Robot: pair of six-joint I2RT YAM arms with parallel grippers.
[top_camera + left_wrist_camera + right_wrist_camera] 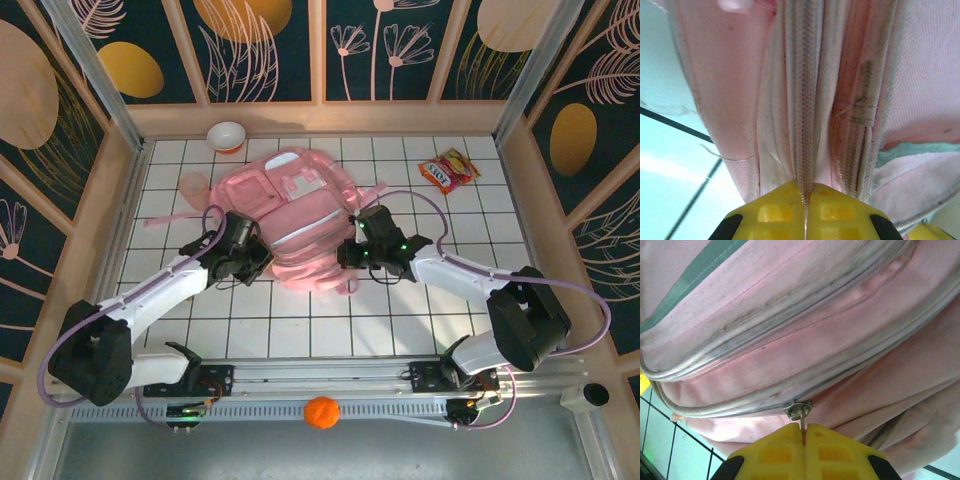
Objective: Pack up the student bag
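Observation:
The student bag, a big pink backpack, lies flat in the middle of the tiled table. My left gripper is at its near left edge. In the left wrist view its yellow fingers are shut on the bag's zip seam, with the fabric pinched between them. My right gripper is at the bag's near right side. Its yellow fingers are shut on the thin metal pull of a zip slider on a zip track of the pink bag.
A white bowl stands at the back left. Near the back right lies a red and yellow snack packet. An orange ball rests on the rail in front of the arm bases. Pink straps trail left of the bag.

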